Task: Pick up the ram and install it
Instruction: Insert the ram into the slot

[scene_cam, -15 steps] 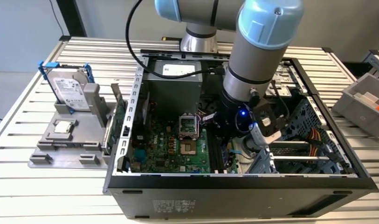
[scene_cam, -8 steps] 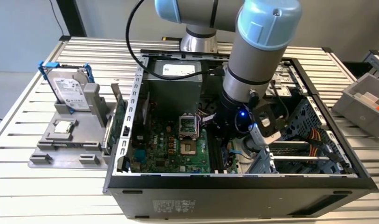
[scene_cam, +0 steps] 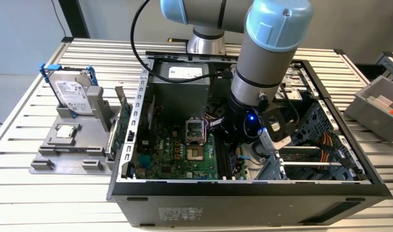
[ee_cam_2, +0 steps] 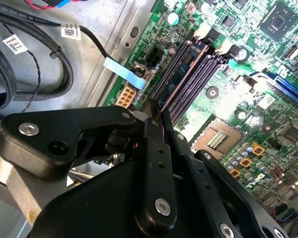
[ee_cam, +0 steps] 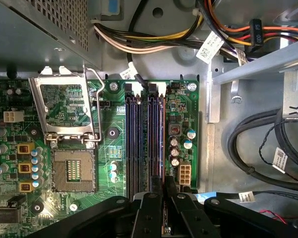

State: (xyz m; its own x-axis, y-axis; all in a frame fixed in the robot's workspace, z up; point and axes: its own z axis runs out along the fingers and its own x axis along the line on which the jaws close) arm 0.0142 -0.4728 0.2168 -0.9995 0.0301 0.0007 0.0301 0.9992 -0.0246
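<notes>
My gripper [scene_cam: 240,145] is down inside the open computer case [scene_cam: 248,186], over the motherboard's black memory slots [ee_cam: 139,144]. In both wrist views its black fingers [ee_cam: 150,210] stand close together, shut on the ram [ee_cam: 162,148]. The ram is seen edge on as a thin brownish line. It runs along the outermost slot, next to the white power connector [ee_cam: 184,174]. In the second wrist view the ram [ee_cam_2: 181,79] stretches away from the gripper [ee_cam_2: 156,116] along the same slot, towards the white latches [ee_cam_2: 208,33]. How deep it sits in the slot I cannot tell.
An open CPU socket [ee_cam: 74,171] with its raised metal frame [ee_cam: 64,106] lies beside the slots. Cable bundles [ee_cam: 164,42] and black cables [ee_cam: 258,148] crowd the case. Outside, a grey fixture [scene_cam: 67,162] holds a hard drive [scene_cam: 74,94], a small square chip [scene_cam: 66,130] and an upright green card [scene_cam: 123,121].
</notes>
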